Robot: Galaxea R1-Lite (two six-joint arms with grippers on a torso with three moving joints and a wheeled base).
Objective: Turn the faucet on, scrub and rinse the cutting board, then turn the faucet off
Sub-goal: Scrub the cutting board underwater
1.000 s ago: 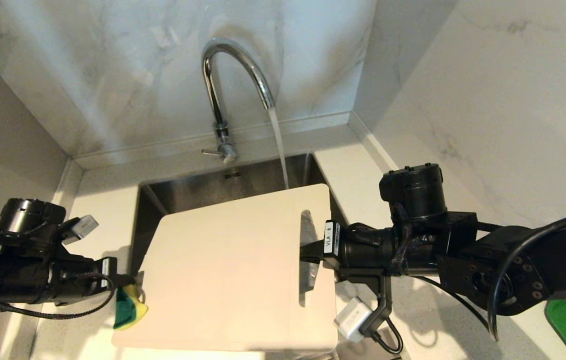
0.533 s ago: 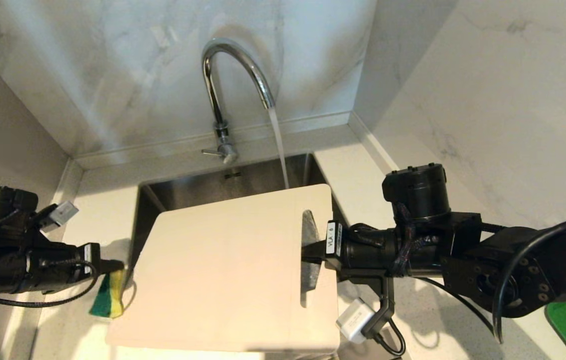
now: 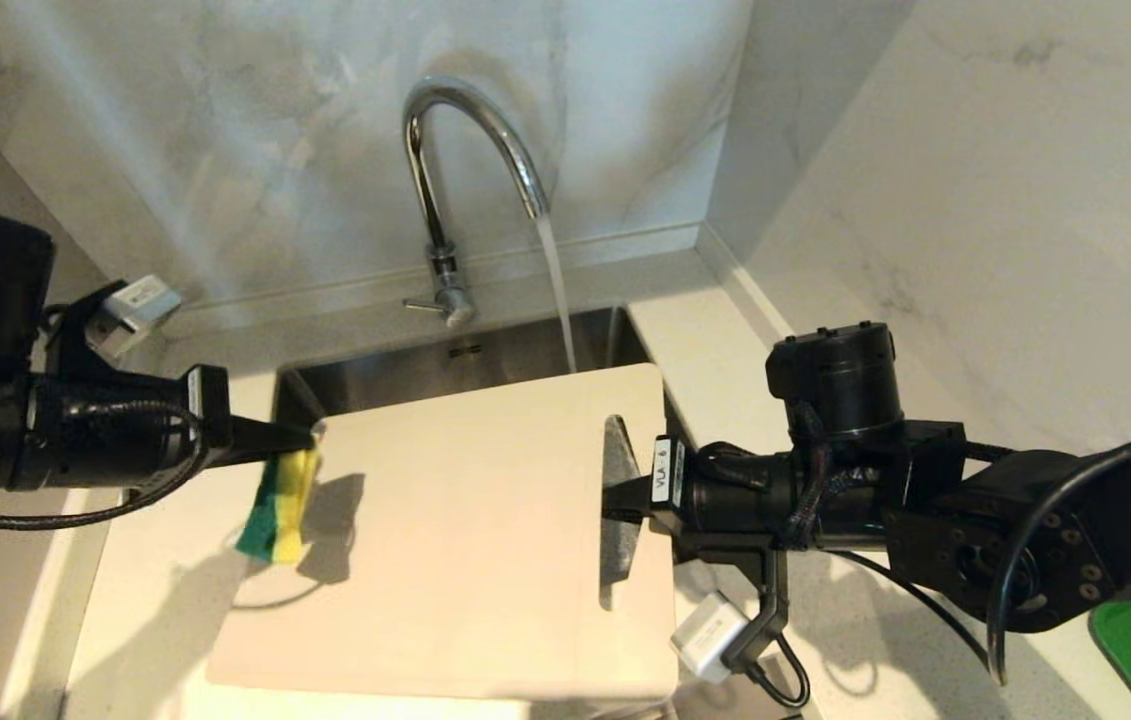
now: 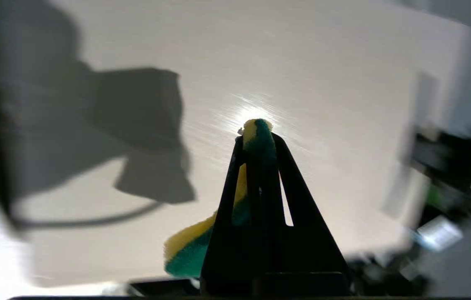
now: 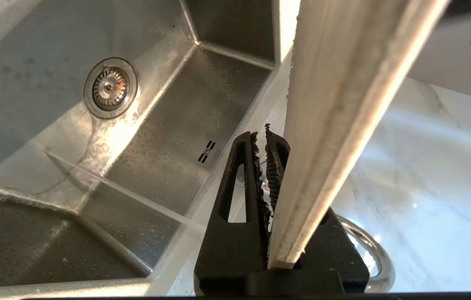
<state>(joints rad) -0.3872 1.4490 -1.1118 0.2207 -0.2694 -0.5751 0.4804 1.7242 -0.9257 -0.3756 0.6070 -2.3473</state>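
Water (image 3: pixel 557 290) runs from the chrome faucet (image 3: pixel 445 190) into the sink behind the far edge of the cutting board (image 3: pixel 465 540). The beige board hangs over the sink. My right gripper (image 3: pixel 625 500) is shut on the strip beside its handle cut-out, and the board's edge (image 5: pixel 343 104) runs past the right gripper (image 5: pixel 265 139) in the right wrist view. My left gripper (image 3: pixel 310 440) is shut on a green-and-yellow sponge (image 3: pixel 280 495) that dangles over the board's far left corner. In the left wrist view the sponge (image 4: pixel 189 250) sticks out of the left gripper (image 4: pixel 256 133) above the board (image 4: pixel 302 83).
The steel sink (image 5: pixel 156 104) with its drain (image 5: pixel 111 87) lies under the board. The faucet's side lever (image 3: pixel 422 303) points left. White counter (image 3: pixel 155 600) flanks the sink on both sides, and marble walls close in behind and to the right.
My left gripper has risen and swung from the counter left of the board toward the board's far left corner, carrying the sponge. The right arm and the board have stayed put.
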